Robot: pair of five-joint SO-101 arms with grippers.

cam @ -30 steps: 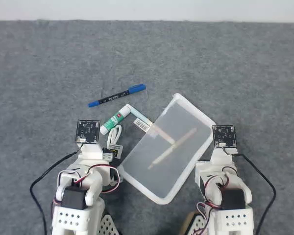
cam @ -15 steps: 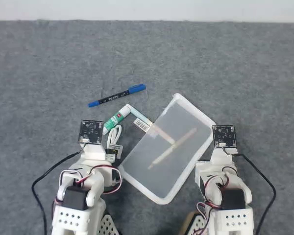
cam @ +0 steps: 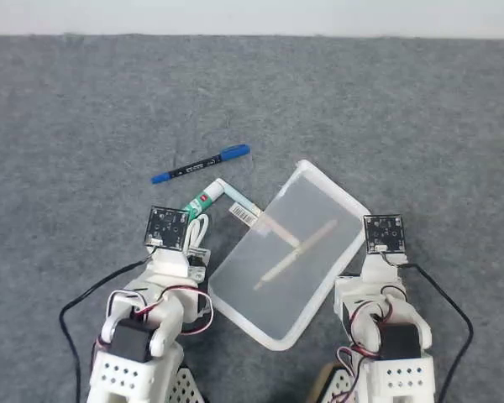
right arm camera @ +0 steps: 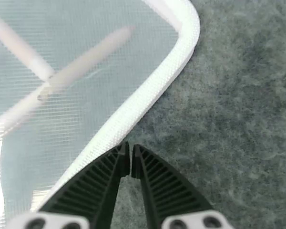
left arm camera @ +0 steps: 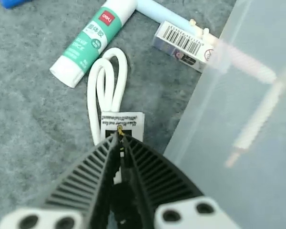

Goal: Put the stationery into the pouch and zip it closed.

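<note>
Left arm nears the translucent white zip pouch.
The left end effector, pinched closed and empty, has slid toward the pouch, over the looped white cable beside it; the right end effector, likewise closed, stays at the pouch's rim.

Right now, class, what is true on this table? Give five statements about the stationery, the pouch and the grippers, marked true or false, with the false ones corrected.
1. The blue marker lies inside the pouch. False: it lies on the grey mat, apart from the pouch.
2. The left gripper and right gripper are both shut. True.
3. The glue stick stands upright. False: it lies on its side beside the white cable.
4. Pale sticks show through the pouch. True.
5. The white cable is folded into a loop. True.
</note>
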